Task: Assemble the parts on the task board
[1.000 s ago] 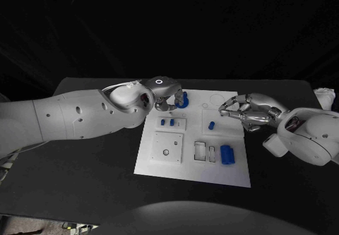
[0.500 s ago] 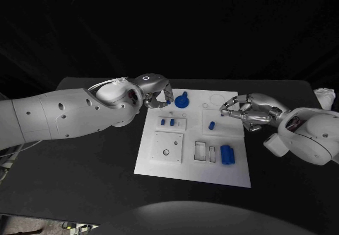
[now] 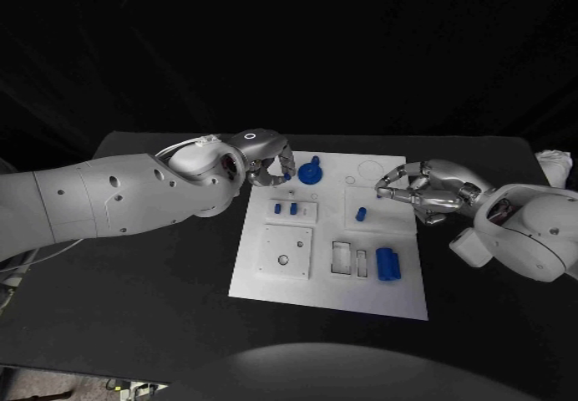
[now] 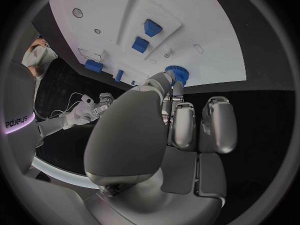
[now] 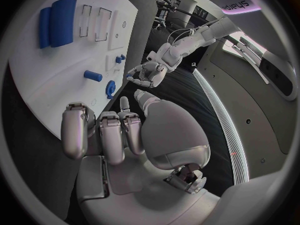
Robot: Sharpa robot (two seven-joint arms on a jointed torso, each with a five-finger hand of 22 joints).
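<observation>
The task board [image 3: 327, 276] lies flat in the middle of the black table [image 3: 144, 292], and its small blue parts are spread over it: a round gear-like part [image 3: 312, 174] with a raised stub at the far left, two small pegs [image 3: 284, 208] side by side nearer on the left, a single short peg [image 3: 360, 214] right of centre, and a longer ribbed block [image 3: 387, 263] lying beside two empty rectangular slots [image 3: 351, 258] on the near right. The left hand [image 3: 270, 165] hangs just left of the gear-like part with its fingers curled in; the left wrist view shows the gear [image 4: 177, 75] beyond the fingertips and the head view a bit of blue between them, so I judge this hand closed on a small blue part. The right hand [image 3: 419, 190] hovers over the right edge of the board, fingers drawn in together, and no part can be seen in it; it looks closed and empty. All the pieces look like small rigid plastic, light and likely smooth, so they should not bend or break easily but may skid on the slick white plate if pushed sideways. The gear seems best pinched by its stub or across its rim, the pegs across their short sides, and the block across its width.
</observation>
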